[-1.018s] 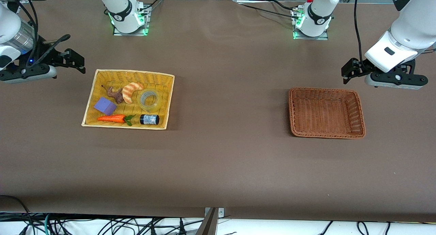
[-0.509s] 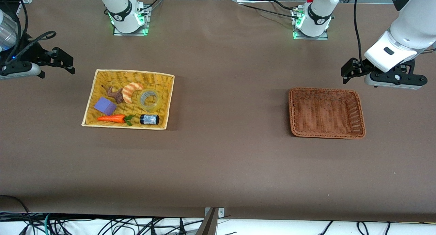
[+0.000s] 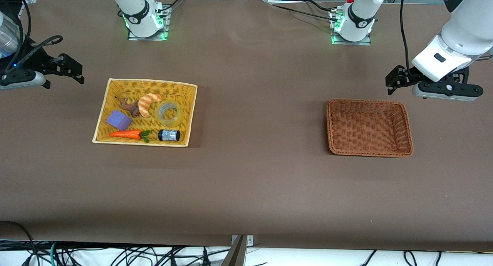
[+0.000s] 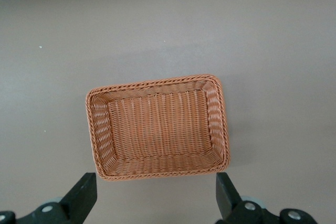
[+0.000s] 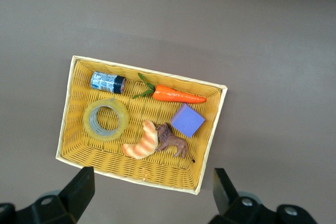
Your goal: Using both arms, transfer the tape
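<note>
Front view, tape: the tape [image 3: 170, 113] is a clear, yellowish ring with a wide hollow centre, lying flat in the yellow basket [image 3: 111, 99] toward the right arm's end of the table.
Front view, neighbours: a croissant [image 3: 148, 103] lies just beside the tape; a small dark jar [image 3: 168, 135] lies nearer the front camera than the tape; a purple block [image 3: 118, 120], a carrot [image 3: 127, 134] and a brown toy animal [image 3: 129, 106] share the basket.
Front view, right gripper: the right gripper [image 3: 73, 70] hangs over bare table beside the yellow basket.
Front view, left gripper: the left gripper [image 3: 393, 82] hangs over bare table beside the brown basket [image 3: 407, 132].
Left wrist view: the left gripper's fingers [image 4: 83, 196] stand wide apart, holding nothing, above the brown basket [image 4: 157, 173].
Right wrist view: the right gripper's fingers [image 5: 80, 189] are spread apart and empty above the yellow basket [image 5: 66, 118]; the tape [image 5: 105, 119] shows as a translucent ring with the weave visible through its hollow, between the jar [image 5: 107, 82] and the croissant [image 5: 141, 142].
</note>
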